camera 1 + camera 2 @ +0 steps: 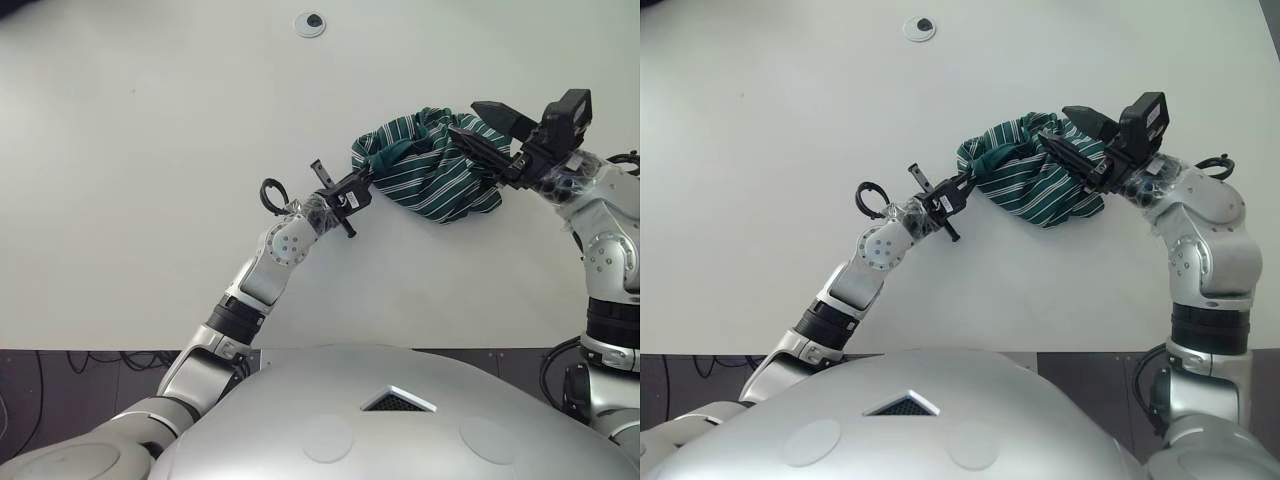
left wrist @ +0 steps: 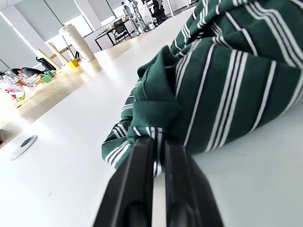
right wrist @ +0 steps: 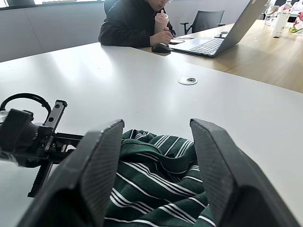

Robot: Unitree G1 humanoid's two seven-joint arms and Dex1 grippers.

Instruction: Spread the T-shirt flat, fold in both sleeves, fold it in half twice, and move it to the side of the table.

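Observation:
A green T-shirt [image 1: 432, 170] with white stripes lies bunched in a heap on the white table [image 1: 150, 180], right of centre. My left gripper [image 1: 366, 180] is at the heap's left edge, shut on a fold of the cloth [image 2: 156, 137]. My right gripper [image 1: 478, 128] hovers over the heap's right side, its two black fingers [image 3: 102, 161] spread wide open above the striped fabric [image 3: 156, 184], nothing between them.
A round grey cable grommet [image 1: 310, 24] sits in the table near its far edge. The table's near edge [image 1: 120, 349] runs just in front of me. Bare tabletop stretches to the left and in front of the shirt.

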